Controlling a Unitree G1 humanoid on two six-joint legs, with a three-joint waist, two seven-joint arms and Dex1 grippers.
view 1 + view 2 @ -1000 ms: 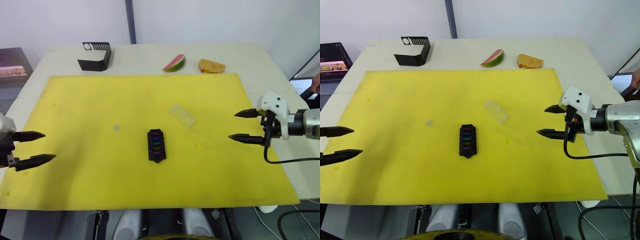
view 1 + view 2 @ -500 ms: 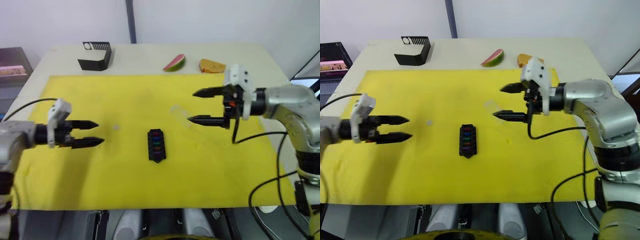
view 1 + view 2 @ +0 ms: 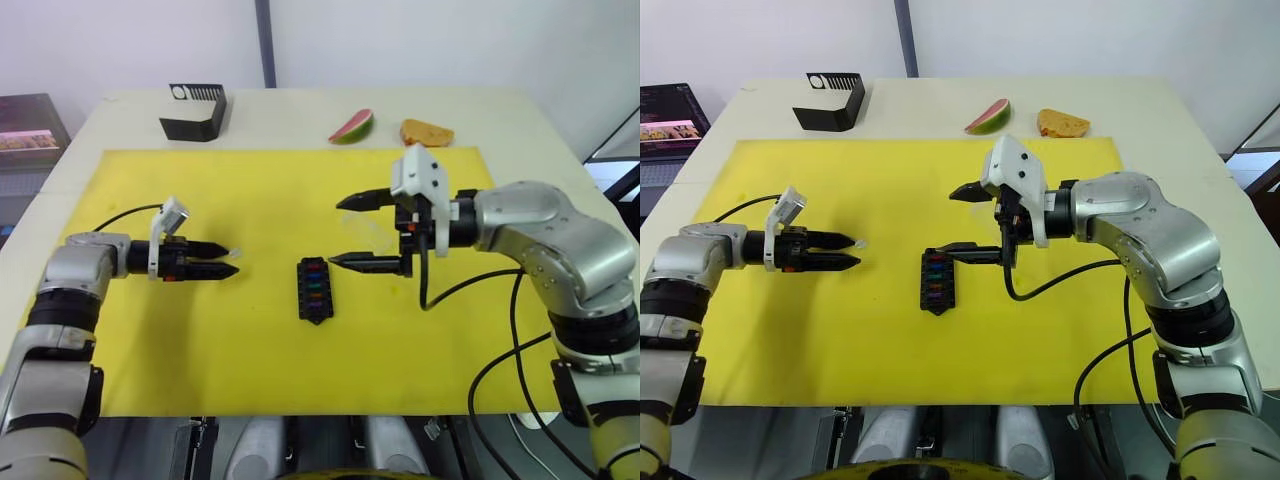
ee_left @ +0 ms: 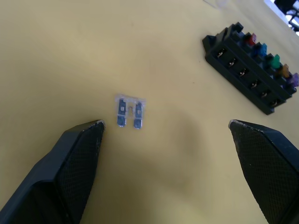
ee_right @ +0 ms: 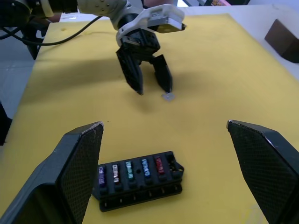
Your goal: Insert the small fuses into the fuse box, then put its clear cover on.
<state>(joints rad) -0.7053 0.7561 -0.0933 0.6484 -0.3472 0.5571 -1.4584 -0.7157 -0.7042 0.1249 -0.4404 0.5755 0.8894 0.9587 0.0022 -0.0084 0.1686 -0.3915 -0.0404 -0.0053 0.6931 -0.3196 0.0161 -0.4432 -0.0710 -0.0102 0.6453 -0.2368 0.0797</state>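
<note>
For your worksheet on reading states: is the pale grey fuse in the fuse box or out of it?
Out. The pale grey fuse lies flat on the yellow mat, apart from the fuse box, just ahead of the left pincer.

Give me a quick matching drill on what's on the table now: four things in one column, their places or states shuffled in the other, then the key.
Things:
1. loose pale fuse
2. fuse box
3. left gripper
4. watermelon slice

Places or states:
A. on the bare table beyond the yellow mat
B. fingers open, either side of a fuse
C. flat on the mat, outside the box
D. mid-mat, one row holding coloured fuses

Pairs: 1-C, 2-D, 3-B, 4-A
</note>
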